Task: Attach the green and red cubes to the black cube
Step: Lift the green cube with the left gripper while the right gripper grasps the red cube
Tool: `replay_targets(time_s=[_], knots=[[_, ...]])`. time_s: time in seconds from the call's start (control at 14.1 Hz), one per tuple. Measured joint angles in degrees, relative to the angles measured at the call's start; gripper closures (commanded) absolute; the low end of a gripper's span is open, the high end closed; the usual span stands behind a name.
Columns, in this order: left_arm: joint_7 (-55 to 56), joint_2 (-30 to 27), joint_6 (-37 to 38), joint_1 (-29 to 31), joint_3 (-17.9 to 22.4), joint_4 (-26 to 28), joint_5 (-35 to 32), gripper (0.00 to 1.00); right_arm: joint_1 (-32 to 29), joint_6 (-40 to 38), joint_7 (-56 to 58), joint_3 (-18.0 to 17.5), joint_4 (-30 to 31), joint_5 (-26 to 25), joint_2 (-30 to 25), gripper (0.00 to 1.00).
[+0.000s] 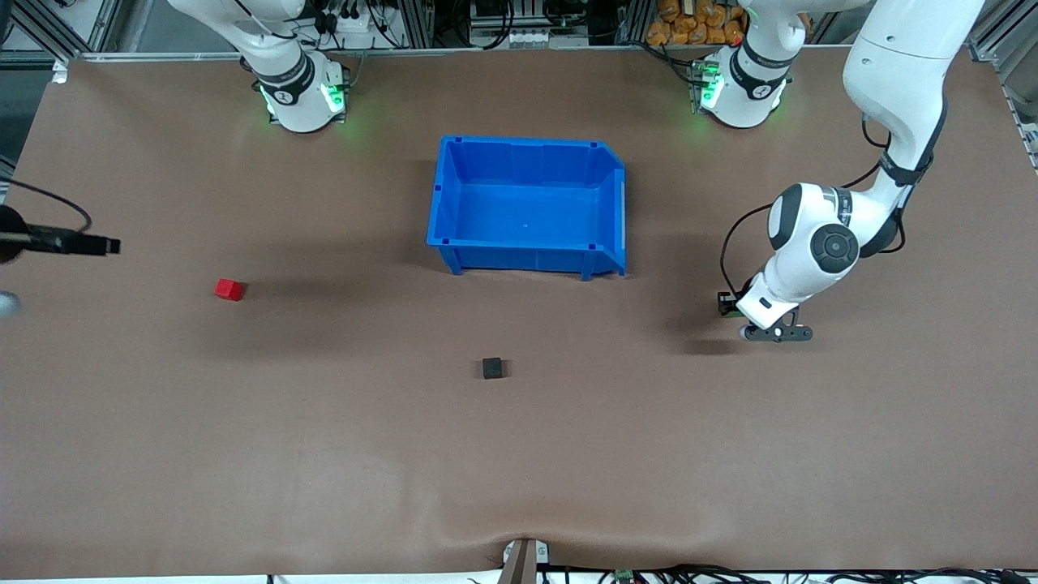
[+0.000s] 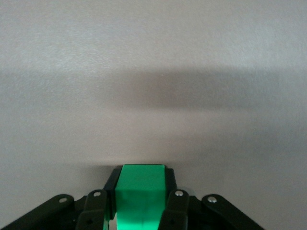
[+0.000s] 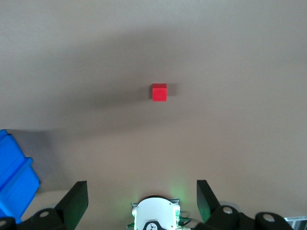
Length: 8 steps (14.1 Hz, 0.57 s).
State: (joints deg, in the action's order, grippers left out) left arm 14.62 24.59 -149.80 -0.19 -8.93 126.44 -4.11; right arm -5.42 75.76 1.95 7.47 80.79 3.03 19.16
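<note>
Tabletop [image 1: 324,454] first: one wide brown mat, matte, puckered a little at the edge closest to the front camera, soft arm shadows lying across it. Along the top edge, metal framing [image 1: 81,24], cable bundles, and both arm bases glowing green.

Toward the right arm's end, the right gripper's black fingers poke in from the side of the frame. The red cube [image 1: 229,289] sits alone on the mat here, well apart from everything else. The right wrist view looks down on it from high up, and the right gripper [image 3: 142,201] has its fingers [image 3: 76,201] spread wide with nothing between them; the red cube [image 3: 159,92] lies in open view under it, a corner of the bin [image 3: 14,184] showing at the edge. The right gripper itself is at the edge of the front view.

Mid-table, the blue bin [image 1: 527,154] stands empty. The black cube [image 1: 491,368] rests on the mat, nearer the front camera than the bin, touching nothing.

Toward the left arm's end, the left arm bends down low and the left gripper [image 1: 742,312] sits right at the mat. Its wrist view settles it: fingers [image 2: 175,211] pressed against both sides of the green cube [image 2: 141,194], cube snug between them, bare mat stretching ahead with a shadow band across it.
</note>
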Motion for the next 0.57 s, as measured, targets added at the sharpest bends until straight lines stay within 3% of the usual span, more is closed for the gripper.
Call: replay_targets(time_s=[0.28,0.57], knots=[[10.71,0.0,-0.08,-0.02,-0.79,-2.96,0.0,1.0,-2.65,1.79,0.0,0.35,4.11,-0.04,7.19,0.0],[22.74,-0.01,3.34,-0.08,-2.71,-7.74,0.0,1.0,-3.94,16.28,0.05,0.39,12.93,-0.02,12.82,0.0]])
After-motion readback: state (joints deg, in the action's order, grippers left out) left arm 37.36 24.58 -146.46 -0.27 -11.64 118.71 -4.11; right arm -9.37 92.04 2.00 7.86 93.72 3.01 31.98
